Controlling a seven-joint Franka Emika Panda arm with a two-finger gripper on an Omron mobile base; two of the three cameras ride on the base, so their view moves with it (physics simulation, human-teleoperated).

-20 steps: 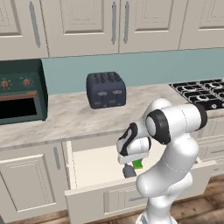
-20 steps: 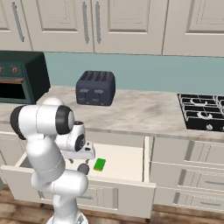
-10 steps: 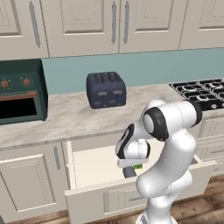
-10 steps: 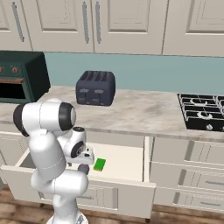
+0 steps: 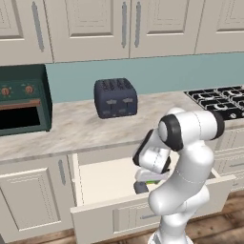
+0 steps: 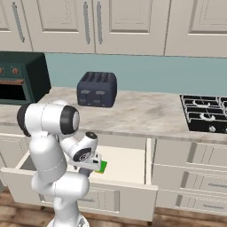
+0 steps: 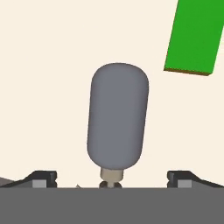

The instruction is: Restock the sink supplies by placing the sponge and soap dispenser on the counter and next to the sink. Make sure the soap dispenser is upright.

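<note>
Pincer (image 7: 112,181) has sunk deeper into open drawer (image 5: 102,178) since a second ago | tips spread wide, holding nothing | soap dispenser (image 7: 117,118) lying flat between them, nozzle toward the hand | sponge (image 7: 194,37) just beyond, off to one side | judged: grasp of dispenser imminent; neither item on tabletop (image 5: 71,128) yet

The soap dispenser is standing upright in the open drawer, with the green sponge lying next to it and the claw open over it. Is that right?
Not quite: the soap dispenser is lying on its side on the drawer floor, pump end toward the claw, as the hand view shows. The green sponge does lie next to it, and the claw is open over it.
</note>
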